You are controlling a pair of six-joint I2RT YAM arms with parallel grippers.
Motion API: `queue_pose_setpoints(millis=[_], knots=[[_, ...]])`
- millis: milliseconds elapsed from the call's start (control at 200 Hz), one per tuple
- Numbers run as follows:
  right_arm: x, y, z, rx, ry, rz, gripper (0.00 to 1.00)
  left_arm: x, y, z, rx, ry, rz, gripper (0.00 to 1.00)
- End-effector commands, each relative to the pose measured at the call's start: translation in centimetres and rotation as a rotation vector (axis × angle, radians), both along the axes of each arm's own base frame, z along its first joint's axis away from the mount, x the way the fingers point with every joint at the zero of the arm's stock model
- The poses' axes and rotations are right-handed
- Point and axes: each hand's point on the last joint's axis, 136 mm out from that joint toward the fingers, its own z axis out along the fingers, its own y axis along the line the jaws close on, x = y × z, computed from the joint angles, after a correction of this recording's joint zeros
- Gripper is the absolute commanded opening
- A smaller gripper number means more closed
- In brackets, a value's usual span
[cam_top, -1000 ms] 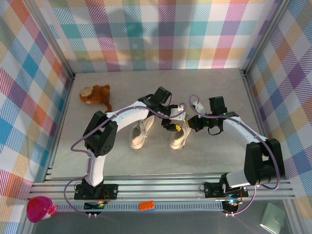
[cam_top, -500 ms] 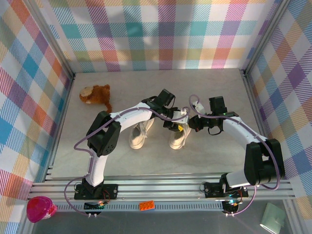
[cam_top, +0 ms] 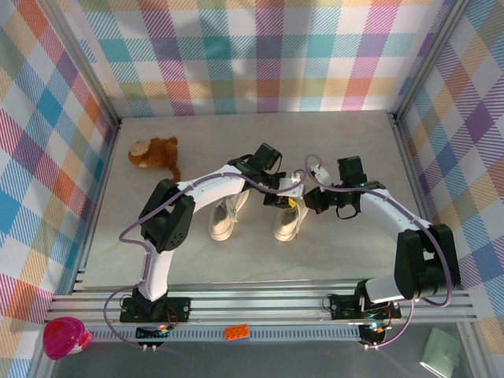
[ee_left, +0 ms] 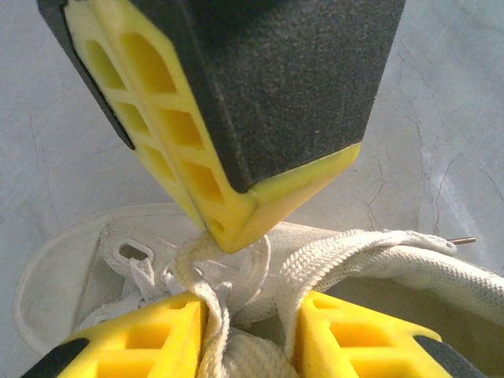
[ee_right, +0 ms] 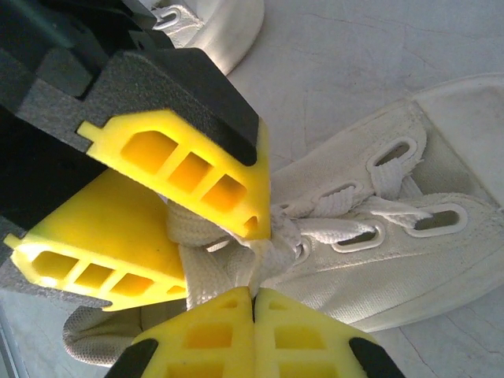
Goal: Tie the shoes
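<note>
1. a pale, stone-looking table is closed in by checked walls of many colours.
2. at the near edge a metal rail carries both arm bases. in front of it lie an orange toy brick and, at the left corner, a pink round thing.
3. in the middle of the table the two cream shoes stand side by side: the left shoe and the right shoe.
4. the left shoe lies partly under the left arm, and no finger touches it.
5. both grippers meet over the right shoe, just above its lacing.
6. the right gripper has its yellow fingers pressed together, with a white lace pinched between the tips.
7. the left gripper has a narrow gap with a bunch of lace inside it. one finger touches the lace, but i cannot tell if the lace is really squeezed.
8. far back on the left, near the wall, lies a brown plush toy.
</note>
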Motion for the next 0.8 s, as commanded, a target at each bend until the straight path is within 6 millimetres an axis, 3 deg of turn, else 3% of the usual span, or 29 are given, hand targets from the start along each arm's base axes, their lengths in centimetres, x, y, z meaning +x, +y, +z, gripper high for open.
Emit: queue_pose_setpoints(millis=[0,305,550,795], knots=[[-0.5,0.0,0.6,0.012,-0.029,0.028,0.00,0.5,0.0,1.8,-0.052,0.013,0.008,0.32],[-1.0,0.7,1.3,0.034,-0.066,0.074,0.00,1.9,0.0,1.5,-0.043,0.015,0.079,0.34],[-1.1,0.8,1.3,0.031,-0.072,0.087,0.00,2.8,0.0,2.4,-0.084,0.033,0.120,0.48],[-1.0,0.7,1.4,0.023,-0.076,0.082,0.00,2.6,0.2,3.0,-0.093,0.037,0.101,0.53]])
